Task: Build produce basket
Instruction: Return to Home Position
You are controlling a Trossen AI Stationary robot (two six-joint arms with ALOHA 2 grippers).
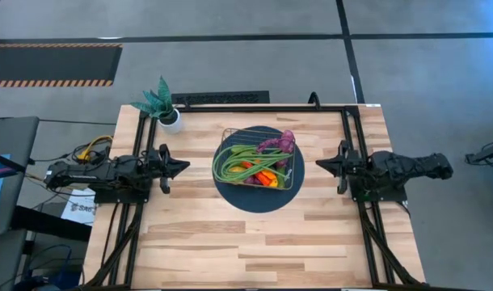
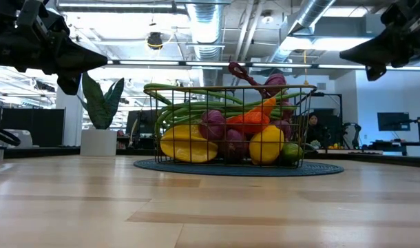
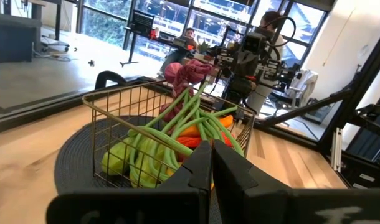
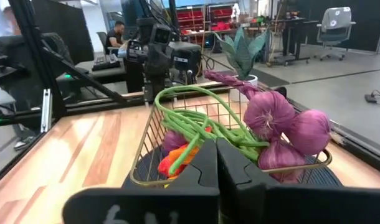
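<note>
Lower produce [image 1: 267, 178] hidden under green beans [image 1: 232, 162].

Robotics lab, exposed ceiling ducts [image 2: 202, 22], monitors [image 2: 392, 121]

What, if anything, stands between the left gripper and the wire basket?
Nothing visible. Only bare table and the dark mat lie between the shut left gripper and the basket; the potted plant stands off to one side.

honestly my left arm [image 1: 109, 172] and right arm [image 1: 404, 168] are both chunky matte black, each narrowing to two pointy black fingers [image 3: 199, 167], plus tangled yellow-orange cables [image 1: 93, 149] by the left one's base
</note>
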